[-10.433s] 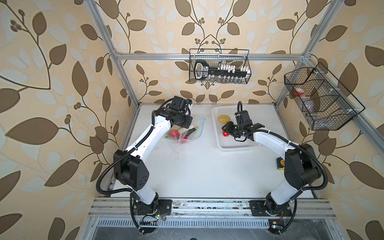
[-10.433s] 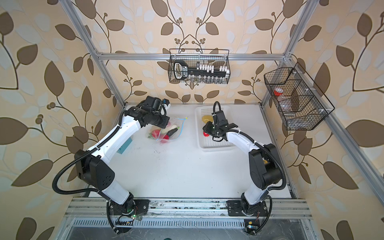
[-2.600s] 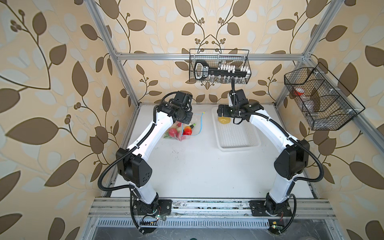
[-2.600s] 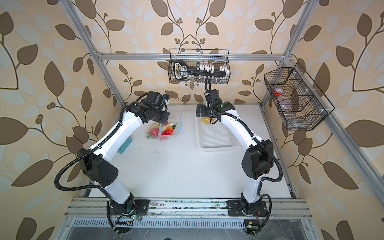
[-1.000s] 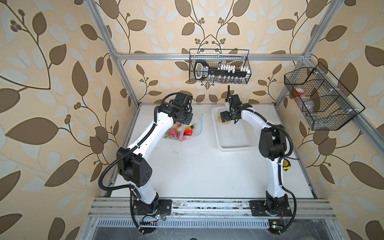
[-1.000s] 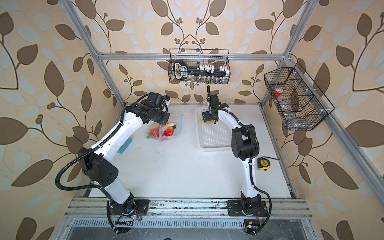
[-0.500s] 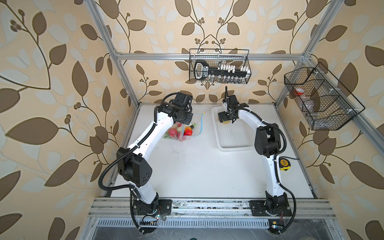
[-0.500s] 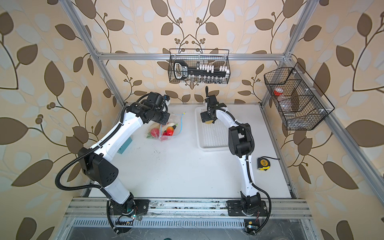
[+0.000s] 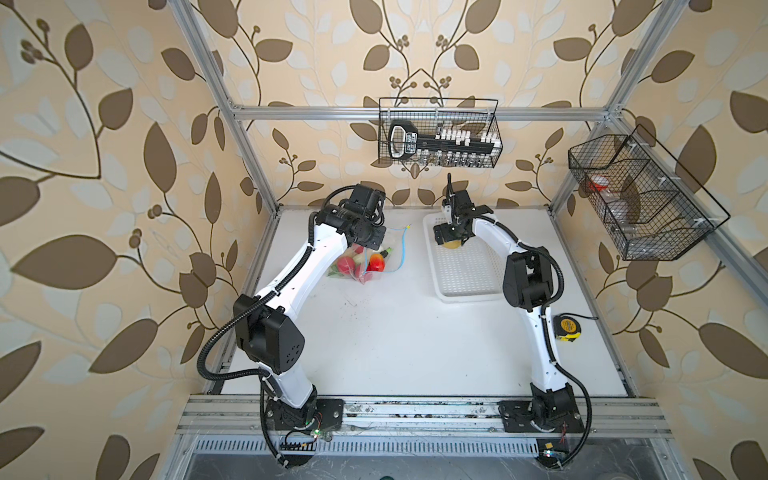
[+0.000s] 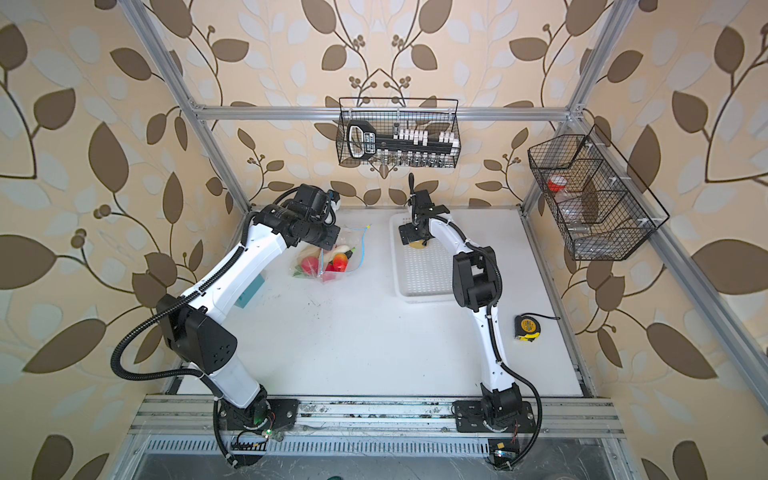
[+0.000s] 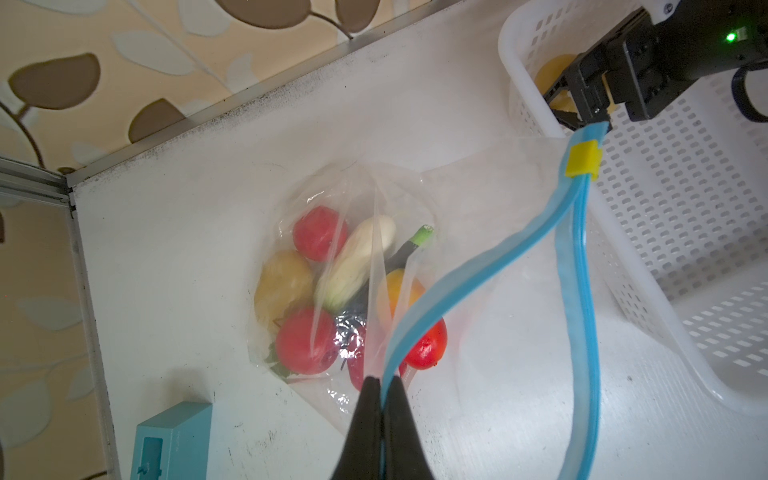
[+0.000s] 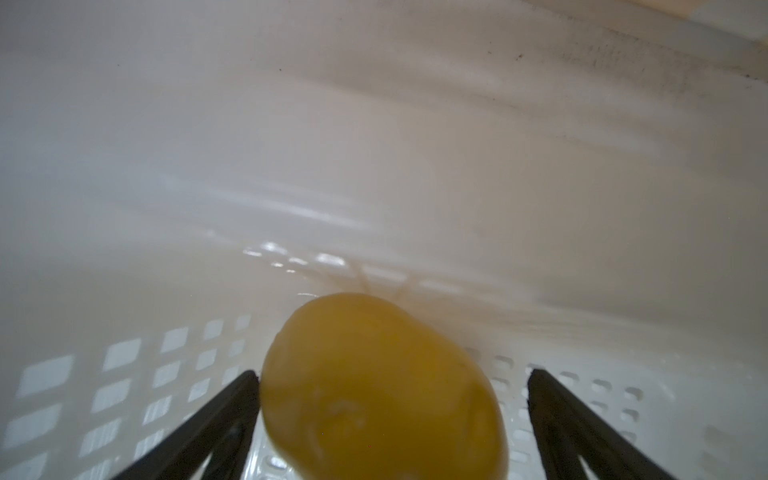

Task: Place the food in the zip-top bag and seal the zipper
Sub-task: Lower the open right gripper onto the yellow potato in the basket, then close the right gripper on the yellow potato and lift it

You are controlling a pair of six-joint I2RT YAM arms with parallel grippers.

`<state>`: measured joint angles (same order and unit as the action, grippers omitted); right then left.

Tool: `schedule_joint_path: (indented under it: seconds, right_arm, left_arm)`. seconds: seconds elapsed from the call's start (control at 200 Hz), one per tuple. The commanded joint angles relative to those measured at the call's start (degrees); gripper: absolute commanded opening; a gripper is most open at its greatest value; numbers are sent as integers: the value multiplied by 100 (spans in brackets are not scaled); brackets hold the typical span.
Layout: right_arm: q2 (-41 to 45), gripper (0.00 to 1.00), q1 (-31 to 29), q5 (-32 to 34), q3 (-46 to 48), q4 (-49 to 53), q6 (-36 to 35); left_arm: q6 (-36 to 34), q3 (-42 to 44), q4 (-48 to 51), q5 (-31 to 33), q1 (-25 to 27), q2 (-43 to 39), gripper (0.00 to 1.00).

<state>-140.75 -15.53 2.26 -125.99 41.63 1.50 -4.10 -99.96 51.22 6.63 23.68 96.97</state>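
Note:
The clear zip-top bag [image 9: 376, 266] lies at the back left of the table, holding several pieces of food: red tomatoes [image 11: 318, 232], a potato [image 11: 282, 286], a white-green cabbage [image 11: 353, 262], an eggplant [image 11: 405, 251] and a red-yellow mango [image 11: 424, 340]. My left gripper [image 11: 384, 380] is shut on the blue zipper [image 11: 478, 266] strip, holding one lip of the mouth up. The zipper's yellow slider [image 11: 582, 162] sits at the far end. My right gripper [image 12: 390, 374] is open and straddles a yellow potato [image 12: 382, 386] in the white basket [image 9: 465, 270].
A teal box [image 10: 251, 293] lies left of the bag under my left arm. A yellow tape measure [image 9: 567, 328] sits at the table's right edge. Wire baskets hang on the back wall [image 9: 438, 139] and the right wall [image 9: 636, 199].
My right gripper has come down a little further around the potato at the back of the basket, with the elbow folding in. The left arm and bag have stayed still.

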Motion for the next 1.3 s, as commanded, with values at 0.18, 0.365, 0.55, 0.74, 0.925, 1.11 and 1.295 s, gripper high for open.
schedule_joint_path:
  seconds: [0.18,0.365,0.55,0.74,0.925,1.11,1.295]
  right_arm:
    - [-194,100,-13,-141,-77,121,79]
    - [-234,100,-10,67,-81,178,66]
    - [-294,95,-9,153,-97,195,100]
    - [-392,86,-16,180,-233,274,110]
    - [-358,68,-18,200,-241,278,136]
    - [-139,50,-19,139,-6,160,259]
    - [354,45,47,-165,543,-218,470]
  left_arm:
    - [-38,-39,-38,186,40,-45,0]
    - [-47,-23,-51,190,40,-64,0]
    - [-39,-36,-42,172,40,-38,0]
    - [-38,-66,-34,172,40,1,0]
    - [-30,-92,-16,170,33,30,0]
    - [-30,-93,-7,166,40,24,0]
    - [-30,-67,-25,172,40,0,0]
